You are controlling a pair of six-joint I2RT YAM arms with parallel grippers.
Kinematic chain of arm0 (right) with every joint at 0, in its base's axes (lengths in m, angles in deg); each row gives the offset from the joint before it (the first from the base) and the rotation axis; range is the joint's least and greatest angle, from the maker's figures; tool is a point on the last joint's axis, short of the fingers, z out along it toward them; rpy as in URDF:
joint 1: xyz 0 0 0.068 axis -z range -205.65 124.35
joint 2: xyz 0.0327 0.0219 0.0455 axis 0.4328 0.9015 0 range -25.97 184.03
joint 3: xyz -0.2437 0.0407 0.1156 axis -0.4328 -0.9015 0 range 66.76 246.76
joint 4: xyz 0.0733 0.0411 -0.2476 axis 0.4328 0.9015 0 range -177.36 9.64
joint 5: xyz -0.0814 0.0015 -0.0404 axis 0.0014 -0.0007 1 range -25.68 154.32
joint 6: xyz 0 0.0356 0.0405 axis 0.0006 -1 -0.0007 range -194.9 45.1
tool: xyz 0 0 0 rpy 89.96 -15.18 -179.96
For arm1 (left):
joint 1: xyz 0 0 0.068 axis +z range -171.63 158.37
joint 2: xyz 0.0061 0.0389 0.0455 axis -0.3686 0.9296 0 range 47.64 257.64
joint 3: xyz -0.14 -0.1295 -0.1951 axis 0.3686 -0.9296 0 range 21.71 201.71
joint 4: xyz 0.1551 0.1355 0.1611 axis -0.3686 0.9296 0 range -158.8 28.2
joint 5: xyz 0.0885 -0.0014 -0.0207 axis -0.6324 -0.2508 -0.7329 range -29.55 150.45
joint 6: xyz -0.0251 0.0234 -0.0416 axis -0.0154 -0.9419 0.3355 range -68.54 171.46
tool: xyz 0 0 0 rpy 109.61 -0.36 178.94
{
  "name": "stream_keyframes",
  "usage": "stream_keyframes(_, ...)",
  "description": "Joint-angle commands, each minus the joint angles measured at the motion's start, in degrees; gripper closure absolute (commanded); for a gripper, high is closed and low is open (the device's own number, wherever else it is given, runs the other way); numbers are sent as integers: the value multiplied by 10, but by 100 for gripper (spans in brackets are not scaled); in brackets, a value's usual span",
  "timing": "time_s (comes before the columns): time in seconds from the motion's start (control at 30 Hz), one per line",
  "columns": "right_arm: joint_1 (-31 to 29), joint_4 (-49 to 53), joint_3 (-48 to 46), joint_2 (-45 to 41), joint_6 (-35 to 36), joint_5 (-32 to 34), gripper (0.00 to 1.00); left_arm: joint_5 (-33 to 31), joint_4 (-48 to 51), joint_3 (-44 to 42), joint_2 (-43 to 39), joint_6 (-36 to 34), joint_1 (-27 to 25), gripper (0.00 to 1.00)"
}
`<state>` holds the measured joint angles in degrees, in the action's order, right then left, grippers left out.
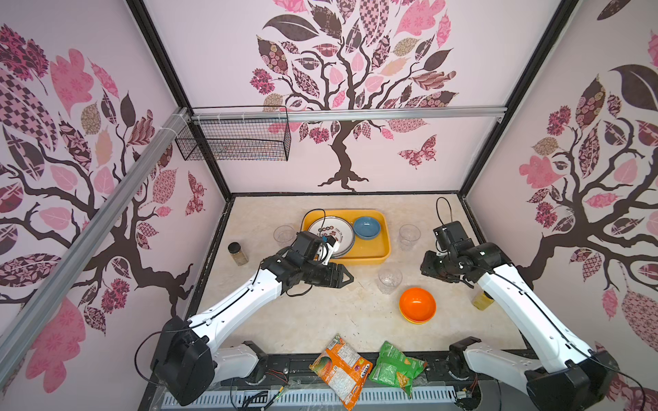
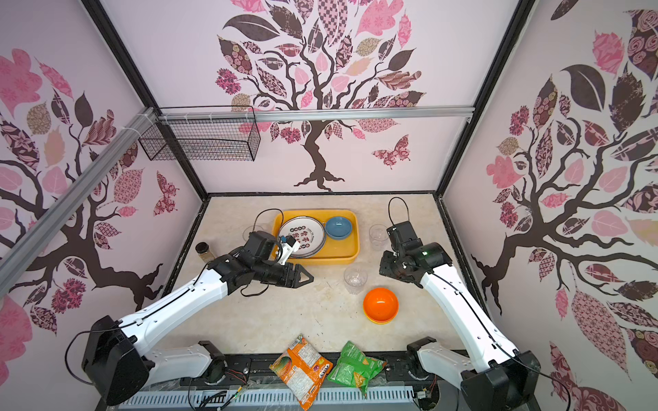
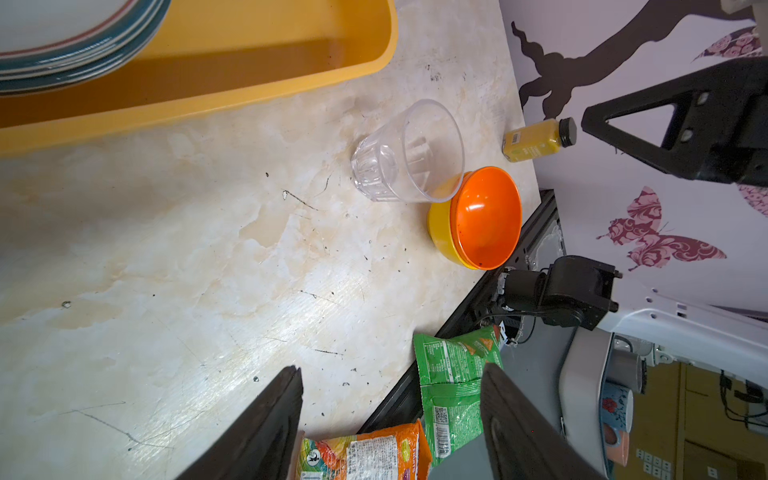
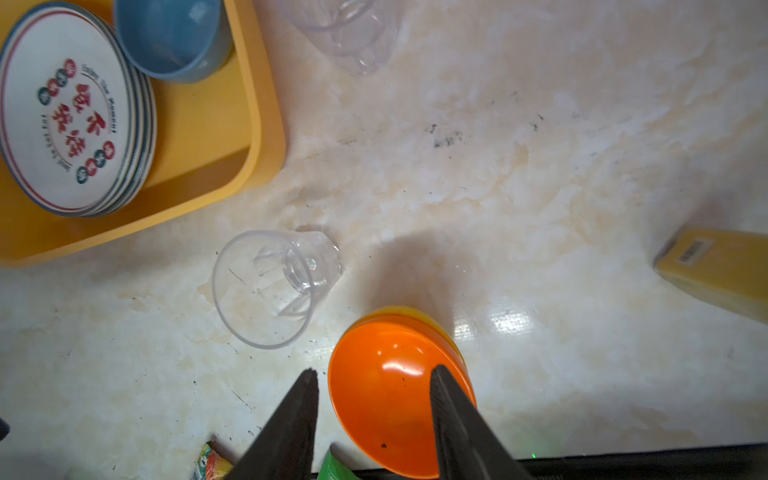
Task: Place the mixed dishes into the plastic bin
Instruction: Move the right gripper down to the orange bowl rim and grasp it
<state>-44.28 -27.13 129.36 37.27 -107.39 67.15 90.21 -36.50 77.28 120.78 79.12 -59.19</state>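
Closest, on the near edge, lie the orange snack bag (image 1: 340, 370) and the green snack bag (image 1: 395, 368), which are no part of the job. Behind them, near right on the worktop (image 1: 313, 316), the orange bowl (image 1: 417, 302) sits nested in a yellow bowl (image 3: 440, 224). One clear cup (image 1: 390, 279) stands upright just beside it on the far-left side, between it and the plastic bin (image 1: 368, 251). That bin, far centre, already holds a stack of plates (image 1: 324, 226) and a blue bowl (image 1: 366, 227); a second cup (image 1: 284, 235) stands left of it and a third cup (image 1: 409, 235) right of it. The right fingers (image 4: 438, 384) hang partly open and empty above the worktop, just far of the nested bowls. In the right wrist view the orange bowl shows between them, one finger crossing its rim, with no contact that I can see. The left fingers (image 1: 350, 277) are wide apart, hold nothing, and hover before the bin's near wall. The nested bowls look like the next pick. Come down with one finger inside the rim and one outside, on the side away from the cup, and pinch both walls so the pair lifts together. Rise above the bin wall and set them on the bare floor right of the plates. The left arm stands close to that route and should give way.
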Motion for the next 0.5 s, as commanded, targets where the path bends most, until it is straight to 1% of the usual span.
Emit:
stream_keyframes(0.0,0,65,-18,-31,-30,13,52,-30,5,37,20,-31,-26,30)
stream_keyframes(0.07,0,75,-37,-44,-47,11,53,-54,15,48,32,-40,-45,30)
stream_keyframes(0.2,0,95,-67,-62,-52,14,53,-96,21,61,50,-52,-80,30)
stream_keyframes(0.47,0,81,-144,-94,-74,-26,57,-102,11,67,66,-50,-89,31)
